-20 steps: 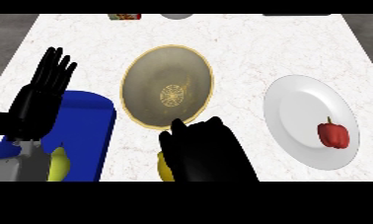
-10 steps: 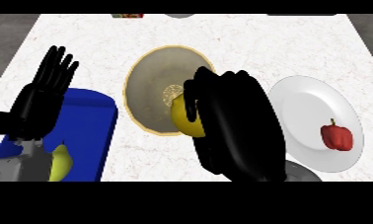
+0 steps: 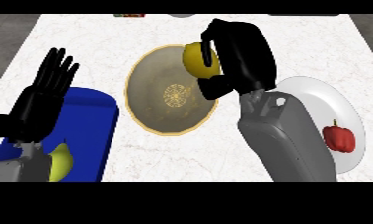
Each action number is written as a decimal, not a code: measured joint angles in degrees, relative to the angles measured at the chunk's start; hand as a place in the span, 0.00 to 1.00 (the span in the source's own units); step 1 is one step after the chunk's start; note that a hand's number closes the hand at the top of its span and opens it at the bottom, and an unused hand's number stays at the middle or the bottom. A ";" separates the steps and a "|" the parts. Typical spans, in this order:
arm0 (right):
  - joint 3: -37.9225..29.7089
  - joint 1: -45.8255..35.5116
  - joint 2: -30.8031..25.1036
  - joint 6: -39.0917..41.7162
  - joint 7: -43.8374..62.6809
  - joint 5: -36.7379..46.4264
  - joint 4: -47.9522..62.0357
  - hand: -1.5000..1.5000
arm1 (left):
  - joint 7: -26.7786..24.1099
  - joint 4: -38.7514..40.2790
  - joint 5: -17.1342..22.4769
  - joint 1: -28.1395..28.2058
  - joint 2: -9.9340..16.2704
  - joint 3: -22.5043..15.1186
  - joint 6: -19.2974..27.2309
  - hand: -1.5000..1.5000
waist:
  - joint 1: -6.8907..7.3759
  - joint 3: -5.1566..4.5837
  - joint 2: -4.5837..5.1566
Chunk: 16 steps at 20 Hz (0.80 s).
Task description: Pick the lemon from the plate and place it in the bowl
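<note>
The right hand [image 3: 237,60] curled around the lemon [image 3: 198,60], holding it above the bowl's [image 3: 146,104] far right rim. The left hand [image 3: 40,102] rested with fingers straight and spread at the left, over the blue plate [image 3: 94,129].

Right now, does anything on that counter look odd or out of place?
Nothing is spilled or broken. One mismatch: the right hand holds a lemon over the bowl, while the white plate carries a red pepper.
</note>
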 measured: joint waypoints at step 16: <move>-12.18 -14.53 0.67 -10.05 -16.26 -3.25 48.44 0.00 | -0.40 1.58 -0.53 -2.02 -0.19 -0.28 -0.72 0.50 | 1.52 0.00 0.54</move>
